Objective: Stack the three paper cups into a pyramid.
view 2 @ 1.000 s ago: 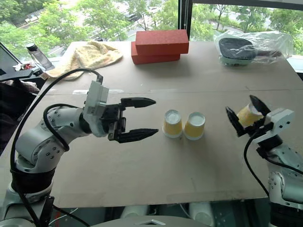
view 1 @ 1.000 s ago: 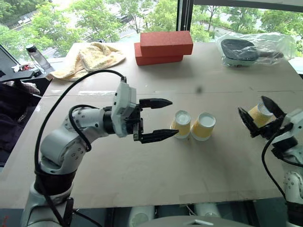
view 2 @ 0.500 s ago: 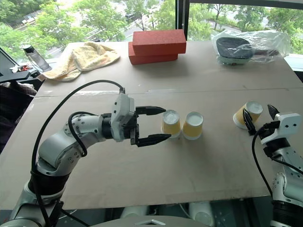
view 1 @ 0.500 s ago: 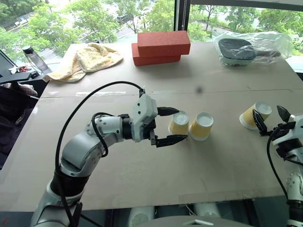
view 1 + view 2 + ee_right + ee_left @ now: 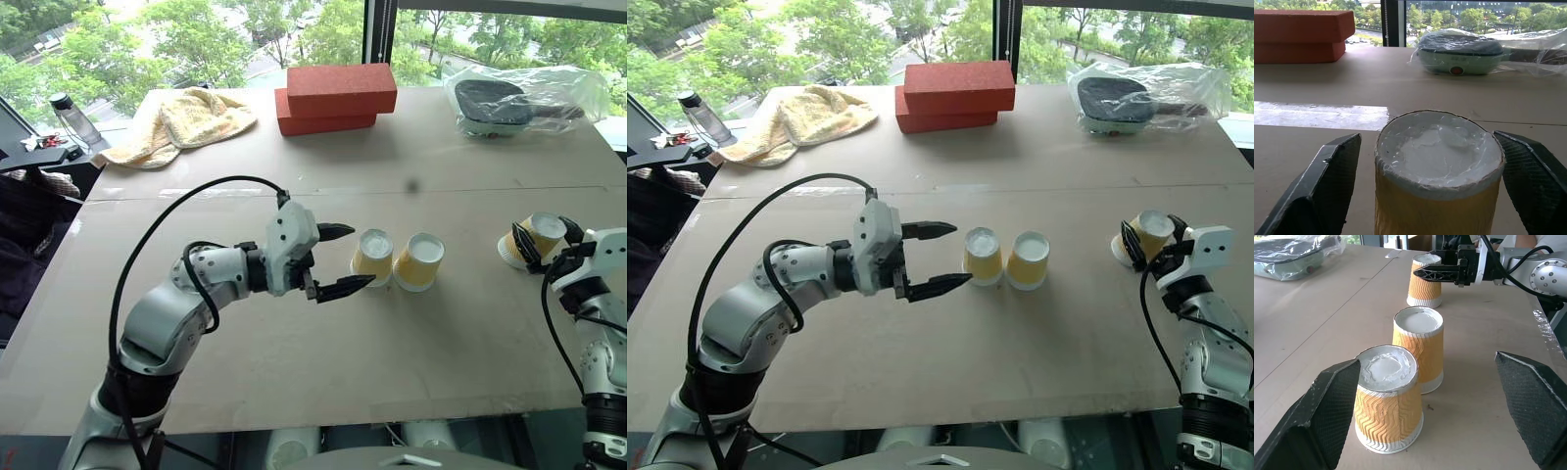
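Note:
Two of the paper cups stand upside down, side by side, in the middle of the table. My left gripper is open, and its fingertips stop short of the nearer cup. The third paper cup stands upside down at the right. My right gripper is around this cup. One finger lies against the cup, and a narrow gap shows at the other finger. No pyramid stands.
At the back of the table lie two stacked red bricks, a yellow towel and a bagged appliance. A bottle stands beyond the left edge. Bare board lies in front of the cups.
My right gripper has moved forward around the right cup and its jaws are still open. My left gripper has sunk a little beside the middle cups, still open.

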`<state>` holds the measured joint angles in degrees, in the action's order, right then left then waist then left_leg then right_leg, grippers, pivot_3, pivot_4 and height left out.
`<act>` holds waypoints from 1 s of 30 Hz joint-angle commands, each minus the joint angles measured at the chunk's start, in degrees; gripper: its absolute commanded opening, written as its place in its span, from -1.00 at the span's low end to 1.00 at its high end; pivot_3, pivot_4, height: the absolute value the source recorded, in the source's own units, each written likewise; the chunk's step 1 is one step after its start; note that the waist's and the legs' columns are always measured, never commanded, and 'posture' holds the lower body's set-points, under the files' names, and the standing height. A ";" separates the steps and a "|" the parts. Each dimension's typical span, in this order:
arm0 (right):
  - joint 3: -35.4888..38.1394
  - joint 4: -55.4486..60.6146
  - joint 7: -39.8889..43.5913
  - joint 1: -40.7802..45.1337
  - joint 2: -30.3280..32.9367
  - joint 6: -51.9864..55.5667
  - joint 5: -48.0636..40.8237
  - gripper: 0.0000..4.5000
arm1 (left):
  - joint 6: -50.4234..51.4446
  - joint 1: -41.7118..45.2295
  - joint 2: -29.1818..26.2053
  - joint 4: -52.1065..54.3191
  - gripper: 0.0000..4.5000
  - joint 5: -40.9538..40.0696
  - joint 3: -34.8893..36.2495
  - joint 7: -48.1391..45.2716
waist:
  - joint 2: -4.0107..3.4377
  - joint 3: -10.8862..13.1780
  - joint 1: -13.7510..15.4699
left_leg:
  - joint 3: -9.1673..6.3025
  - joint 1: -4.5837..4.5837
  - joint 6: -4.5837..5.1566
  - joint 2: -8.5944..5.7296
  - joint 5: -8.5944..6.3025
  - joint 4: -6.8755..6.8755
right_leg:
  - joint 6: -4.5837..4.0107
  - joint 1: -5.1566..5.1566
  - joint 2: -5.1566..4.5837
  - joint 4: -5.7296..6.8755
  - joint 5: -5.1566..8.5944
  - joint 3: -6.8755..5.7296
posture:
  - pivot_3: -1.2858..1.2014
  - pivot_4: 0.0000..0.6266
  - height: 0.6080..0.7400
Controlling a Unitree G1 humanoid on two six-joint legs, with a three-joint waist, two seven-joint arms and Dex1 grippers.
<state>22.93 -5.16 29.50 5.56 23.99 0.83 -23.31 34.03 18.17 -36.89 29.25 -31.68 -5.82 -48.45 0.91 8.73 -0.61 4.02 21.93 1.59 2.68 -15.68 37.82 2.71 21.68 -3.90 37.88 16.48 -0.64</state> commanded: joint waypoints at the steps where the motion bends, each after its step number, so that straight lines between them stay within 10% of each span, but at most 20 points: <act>1: 0.84 1.39 0.42 0.55 1.05 -1.15 -0.54 0.23 | -1.30 -0.16 -0.32 2.08 1.00 -0.28 1.78 0.05 | 0.00 0.00 -0.01 | 0.00 -0.01 0.00 0.00 0.00 0.00 | 0.00 0.00 0.00 0.00 0.00 0.00 | 0.03 -0.52 0.85; 19: -8.24 28.82 15.08 7.41 11.01 22.40 -24.44 0.01 | -12.31 -18.81 -2.29 -0.64 1.00 -4.28 17.75 -7.66 | -0.07 0.03 0.22 | -0.12 0.07 0.17 0.08 -0.10 -0.04 | -0.01 0.01 -0.11 -0.06 0.00 -0.13 | 0.03 -0.52 0.85; 30: -18.03 29.47 15.56 12.70 11.32 27.19 -19.95 0.01 | -13.76 -21.37 -1.17 0.78 1.00 -5.90 19.09 -7.02 | -0.02 0.03 0.05 | -0.12 0.08 0.27 0.04 -0.15 -0.04 | -0.02 0.02 -0.17 -0.06 0.00 -0.14 | 0.03 -0.52 0.85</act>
<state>4.39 23.58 45.02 17.21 35.28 28.68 -43.57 21.44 -3.00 -38.07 27.96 -36.26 11.81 -55.68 0.88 8.76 -0.56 3.89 22.01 1.85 2.73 -15.83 37.78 2.69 21.71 -4.05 37.81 16.48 -0.79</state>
